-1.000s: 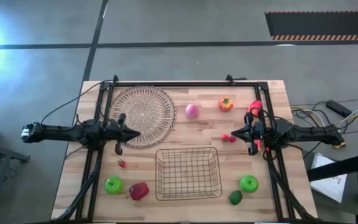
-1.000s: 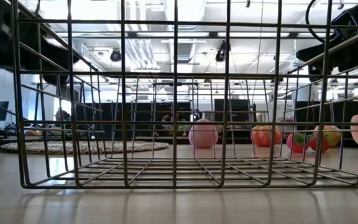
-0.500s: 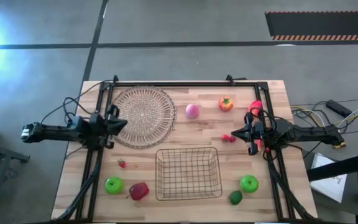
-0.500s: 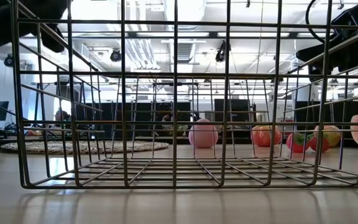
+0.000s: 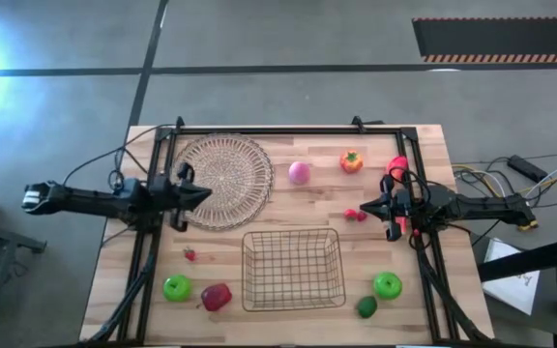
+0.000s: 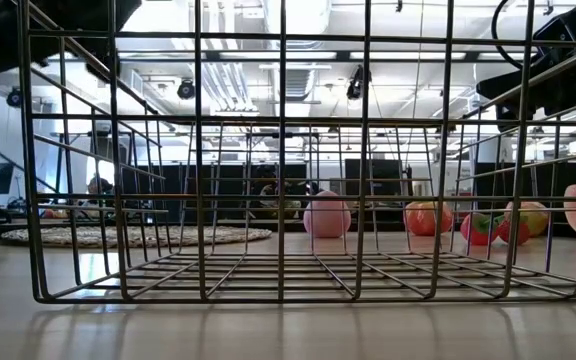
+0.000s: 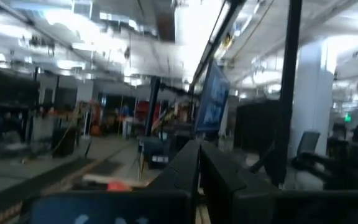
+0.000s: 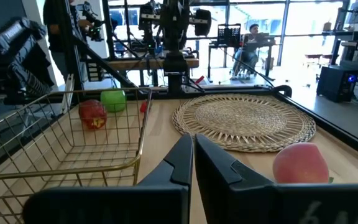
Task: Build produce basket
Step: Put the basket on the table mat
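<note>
0 produce sits in the basket point(image 5: 293, 269); both jaws are pressed together. You must spread the left gripper as it moves right.

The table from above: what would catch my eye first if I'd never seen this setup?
Probably the empty wire basket near the front middle, with toy produce scattered around it: a pink peach, an orange tomato, green apples and a red apple. The round woven mat lies at back left, and two dark arms reach in from either side.
</note>
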Robot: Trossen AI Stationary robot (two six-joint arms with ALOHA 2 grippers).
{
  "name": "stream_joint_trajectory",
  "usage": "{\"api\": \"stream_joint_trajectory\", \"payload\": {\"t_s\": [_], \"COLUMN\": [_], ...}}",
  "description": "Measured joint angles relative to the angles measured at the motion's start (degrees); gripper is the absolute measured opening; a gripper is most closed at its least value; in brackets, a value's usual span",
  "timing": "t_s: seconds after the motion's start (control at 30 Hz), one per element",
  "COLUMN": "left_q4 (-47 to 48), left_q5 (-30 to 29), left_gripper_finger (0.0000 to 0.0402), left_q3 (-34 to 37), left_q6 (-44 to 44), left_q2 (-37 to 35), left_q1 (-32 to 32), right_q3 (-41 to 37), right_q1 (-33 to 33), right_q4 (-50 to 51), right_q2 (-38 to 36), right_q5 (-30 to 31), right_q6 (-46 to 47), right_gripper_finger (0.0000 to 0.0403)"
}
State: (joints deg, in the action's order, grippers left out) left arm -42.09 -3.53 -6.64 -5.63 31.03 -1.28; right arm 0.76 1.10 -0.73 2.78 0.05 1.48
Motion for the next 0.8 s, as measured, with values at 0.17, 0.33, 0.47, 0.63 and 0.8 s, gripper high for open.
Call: {"api": "stream_joint_trajectory", "payload": {"t_s": [0.17,0.33,0.47,0.63,0.8], "left_q4": [9.7,28.61,42.56,48.76,48.59], "left_q5": [0.04,0.02,0.05,2.67,5.42], "left_gripper_finger": [0.0,0.0,0.0003,0.0048,0.0127], "left_q3": [-10.77,-24.24,-33.28,-40.24,-44.15], "left_q6": [0.0,0.01,-0.48,-0.05,-0.02], "left_q2": [14.01,24.42,31.86,39.18,46.19], "left_q1": [-0.02,0.0,-0.42,-2.36,-4.44], "right_q3": [0.0,0.01,0.0,-0.01,0.01], "right_q1": [0.0,0.0,0.0,0.01,0.02], "right_q4": [-0.01,-0.02,0.0,0.02,0.02], "right_q2": [-0.01,0.03,0.09,0.12,0.12], "right_q5": [-0.01,0.03,0.01,0.01,-0.01], "right_q6": [0.0,0.0,0.0,0.0,0.0], "right_gripper_finger": [0.0009,0.0009,0.0009,0.0009,0.0009]}}
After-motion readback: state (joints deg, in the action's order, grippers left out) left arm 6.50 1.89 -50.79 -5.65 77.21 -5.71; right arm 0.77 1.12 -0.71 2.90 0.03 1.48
